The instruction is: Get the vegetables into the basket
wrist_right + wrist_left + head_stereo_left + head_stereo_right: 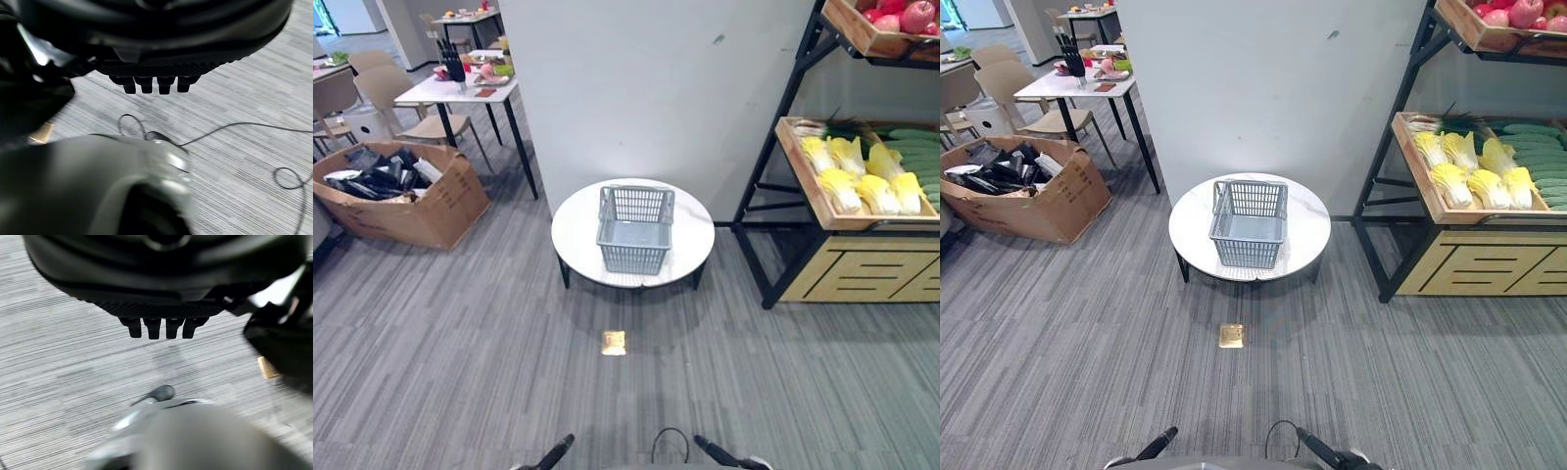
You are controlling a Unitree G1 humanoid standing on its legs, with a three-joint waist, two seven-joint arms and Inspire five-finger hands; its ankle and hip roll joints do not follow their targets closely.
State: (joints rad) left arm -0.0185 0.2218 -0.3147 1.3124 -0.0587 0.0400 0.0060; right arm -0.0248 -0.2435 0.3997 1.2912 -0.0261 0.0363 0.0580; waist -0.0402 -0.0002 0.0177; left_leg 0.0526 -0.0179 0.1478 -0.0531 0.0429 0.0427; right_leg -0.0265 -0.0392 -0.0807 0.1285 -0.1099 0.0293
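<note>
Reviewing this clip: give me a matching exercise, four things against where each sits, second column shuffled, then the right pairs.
Things:
1. basket
2. cabbages
3. apples
4. cardboard box

Places:
A. top shelf of the rack
B. on the floor, left of the round table
C. on the round table
D. middle shelf of the rack, beside the cucumbers

Pairs: 1-C, 2-D, 3-A, 4-B

Dark ribbed hand (161, 308), stubby fingertips
</note>
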